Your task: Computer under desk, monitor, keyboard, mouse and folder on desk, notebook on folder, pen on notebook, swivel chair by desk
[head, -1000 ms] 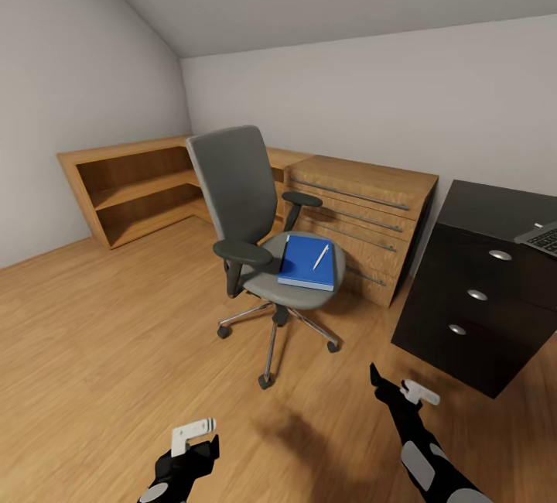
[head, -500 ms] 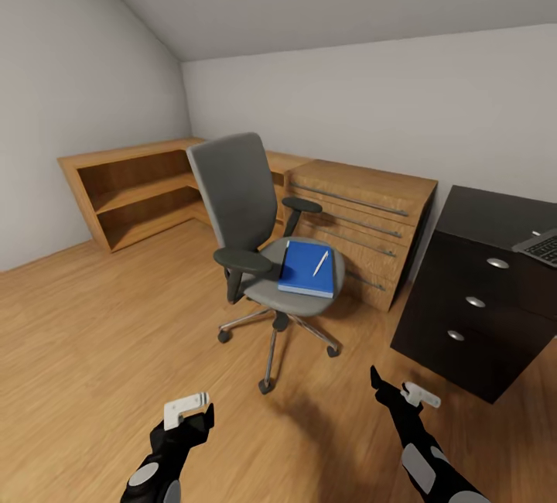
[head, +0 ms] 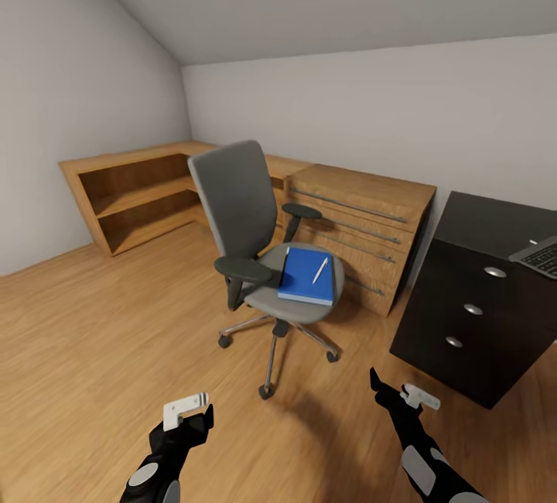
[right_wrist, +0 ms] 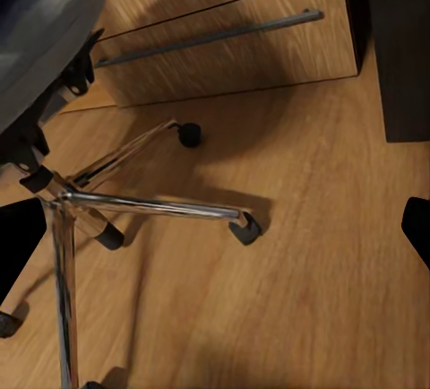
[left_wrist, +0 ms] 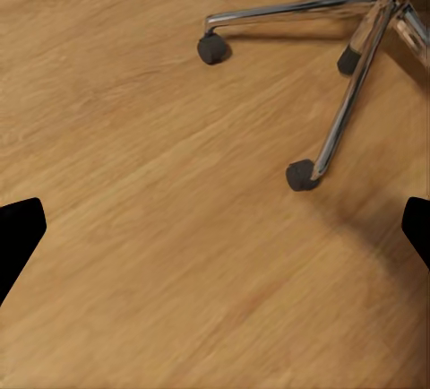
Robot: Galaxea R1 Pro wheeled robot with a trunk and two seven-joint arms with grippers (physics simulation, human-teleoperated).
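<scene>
The swivel chair [head: 246, 218] stands mid-room on the wood floor, grey seat toward me. A blue folder [head: 307, 276] lies flat on its seat with the white pen [head: 320, 270] on top. At the right is the black desk [head: 489, 224], with a corner of the keyboard [head: 543, 257] on its top at the frame edge. My left gripper [head: 188, 410] and right gripper [head: 398, 395] hang low in front of the chair, both open and empty. The chair's chrome base [left_wrist: 351, 93] [right_wrist: 134, 205] lies ahead of each. Computer, monitor, mouse and notebook are out of view.
A light-wood dresser [head: 362, 223] stands against the back wall between chair and desk. A low wooden shelf unit [head: 133, 192] runs along the left corner. The three desk drawers [head: 472, 309] face me. Open floor lies to the left and in front of the chair.
The whole picture has slid down a little, so the camera moved. My left forearm has shifted slightly left and its gripper sits a bit higher. Chair, folder and pen have not moved.
</scene>
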